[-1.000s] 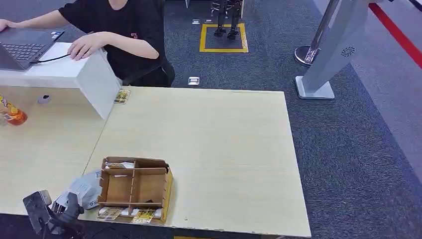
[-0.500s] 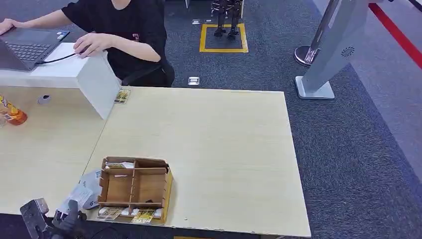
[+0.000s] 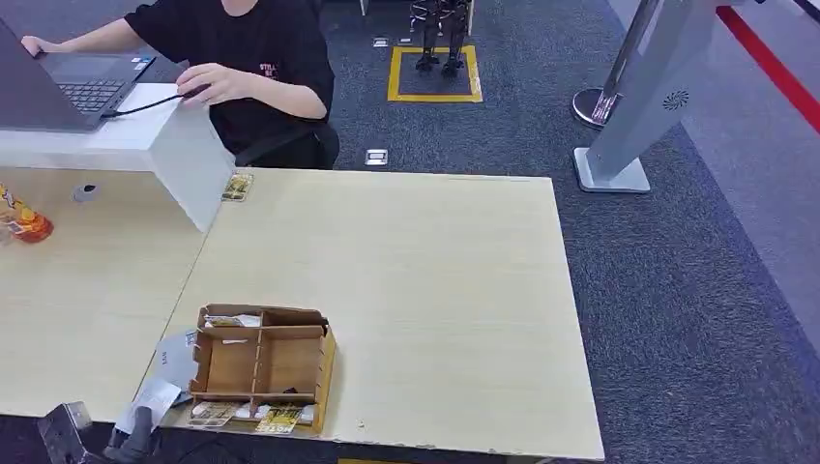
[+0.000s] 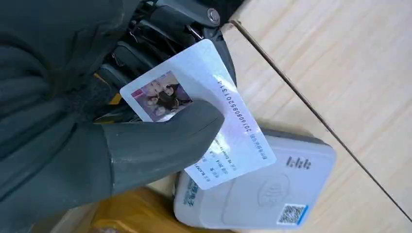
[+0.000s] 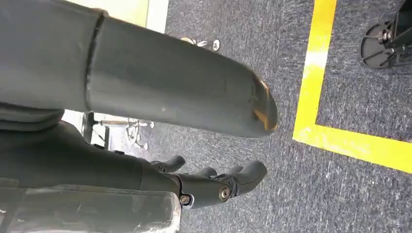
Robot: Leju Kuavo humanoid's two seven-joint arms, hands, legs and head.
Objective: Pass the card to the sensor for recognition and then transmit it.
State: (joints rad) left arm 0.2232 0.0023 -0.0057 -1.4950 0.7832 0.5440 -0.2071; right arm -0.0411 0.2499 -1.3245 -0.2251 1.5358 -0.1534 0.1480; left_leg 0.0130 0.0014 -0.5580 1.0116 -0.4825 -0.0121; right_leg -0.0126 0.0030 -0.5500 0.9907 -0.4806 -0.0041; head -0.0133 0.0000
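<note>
Left robot hand (image 4: 97, 126): pinching the card (image 4: 204, 116) between its thick grey thumb and the darker fingers behind it, at the near left corner of the bench (image 3: 435, 280).
Card: one, white with a small colour photo and rows of print; its lower end overlaps the sensor (image 4: 272, 194) in the left wrist view, whether touching I cannot tell.
Sensor: one grey-white pad with rounded corners and a QR sticker, lying flat on the bench just beside the wooden box (image 3: 261, 365).
Right robot hand (image 5: 214, 182): hanging over the dark carpet by a yellow floor line, fingers apart and lightly curled, holding nothing.
Wooden box: one, open-topped with dividers, a few small cards along its front edge.
Other things: one small card (image 3: 237, 186) far back by the white riser (image 3: 184, 155); one orange bottle (image 3: 29, 224) at the left edge.
Person (image 3: 251, 58): one, in black, seated behind the riser, one hand at a laptop (image 3: 58, 87), the other at its cable.
Beyond the bench: a grey stand (image 3: 638, 106) on the carpet.
</note>
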